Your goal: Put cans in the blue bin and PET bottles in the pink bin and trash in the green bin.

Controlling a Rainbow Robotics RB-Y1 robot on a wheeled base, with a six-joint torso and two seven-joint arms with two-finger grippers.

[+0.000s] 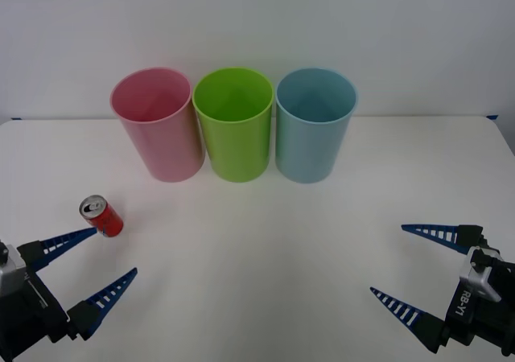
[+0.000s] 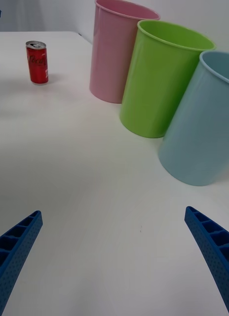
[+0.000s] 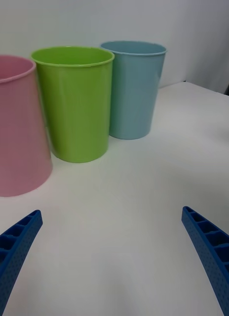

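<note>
The left end effector (image 1: 87, 267) sits at the lower left of the front view, fingers spread wide and holding nothing; its upper fingertip is well above the can (image 1: 101, 215), though they overlap in this view. The right end effector (image 1: 418, 267) is at the lower right, also spread and empty, well apart from everything. The can stands upright on the white table (image 1: 265, 249), left of centre, in front of and a little left of the pink bin (image 1: 158, 125). Across the upper middle the three bins stand in a tight row: pink, then green bin (image 1: 234, 125), then blue bin (image 1: 314, 126) to the right.
</note>
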